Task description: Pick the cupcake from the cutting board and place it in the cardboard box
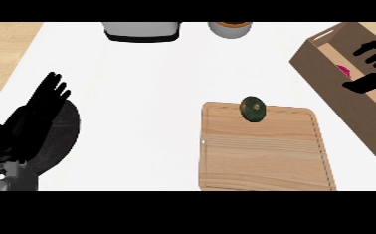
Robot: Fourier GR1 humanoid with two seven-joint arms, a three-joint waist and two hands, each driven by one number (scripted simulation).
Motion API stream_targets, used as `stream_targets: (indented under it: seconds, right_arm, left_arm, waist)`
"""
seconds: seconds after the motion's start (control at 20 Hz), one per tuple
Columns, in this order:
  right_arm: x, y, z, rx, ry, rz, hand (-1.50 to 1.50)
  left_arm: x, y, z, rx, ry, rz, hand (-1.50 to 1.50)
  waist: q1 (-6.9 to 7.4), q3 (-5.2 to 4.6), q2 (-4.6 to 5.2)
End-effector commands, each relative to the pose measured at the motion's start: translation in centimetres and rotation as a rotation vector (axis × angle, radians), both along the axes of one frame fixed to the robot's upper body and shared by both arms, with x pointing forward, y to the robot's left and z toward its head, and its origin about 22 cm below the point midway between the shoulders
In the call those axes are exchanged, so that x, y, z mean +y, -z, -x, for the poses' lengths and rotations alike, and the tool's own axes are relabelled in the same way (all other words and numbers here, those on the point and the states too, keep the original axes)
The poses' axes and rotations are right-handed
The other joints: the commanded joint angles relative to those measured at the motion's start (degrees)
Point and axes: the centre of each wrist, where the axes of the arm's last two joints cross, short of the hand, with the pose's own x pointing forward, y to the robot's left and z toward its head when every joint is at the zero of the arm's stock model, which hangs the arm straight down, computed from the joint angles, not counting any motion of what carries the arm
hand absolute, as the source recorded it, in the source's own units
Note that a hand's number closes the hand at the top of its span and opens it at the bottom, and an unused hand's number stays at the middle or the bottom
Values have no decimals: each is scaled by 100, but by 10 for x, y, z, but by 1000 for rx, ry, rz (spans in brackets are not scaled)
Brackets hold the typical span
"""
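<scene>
Head view, looking steeply down on the white counter. R side first: the cardboard box sits at the right edge, set at an angle, open side up, w/ its near end running out of the view. The right hand is inside the box opening, mostly cut off by the view's edge. Can't tell whether it's open or has hold of anything. Just beside it, down in the box, a small pink-red bit peeks out: that looks like the cupcake, but too little shows to be sure. Touching the hand or not? Can't tell either.

Centre-right: the cutting board, light wood, lies flat near the box's left side, a strip of counter between them. A round dark-green item stands on the board's far edge, approx. at the middle of that edge.

Over to the L: the left hand rests low by the left edge, open, fingers straight and pointing up, holding nothing, well apart from board and box.

Back of the counter: a grey-white appliance and, to its right, a white cup w/ an orange-brown top, both cut by the upper edge.
</scene>
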Motion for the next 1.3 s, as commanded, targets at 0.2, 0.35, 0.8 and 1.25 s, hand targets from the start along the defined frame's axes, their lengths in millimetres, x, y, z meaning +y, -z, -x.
stream_targets:
  seconds: [0.2,0.35,0.8,1.25]
  right_arm:
    - [-13,1,5,-262,-55,-165,-150]
    - [-16,7,10,-443,46,-340,-150]
    - [-89,-20,59,-602,168,-528,-150]
    - [-155,-34,122,-602,122,-579,-150]
  left_arm:
    - [6,-2,1,-12,-15,-13,0]
    - [0,-4,4,7,-2,-1,0]
    - [2,1,8,-6,-20,-14,0]
    - [-9,0,-2,15,-12,-17,0]
  waist:
    - [-54,-1,-13]
    - [-100,5,-36]
    - [-103,-5,-32]
    - [-76,-3,-21]
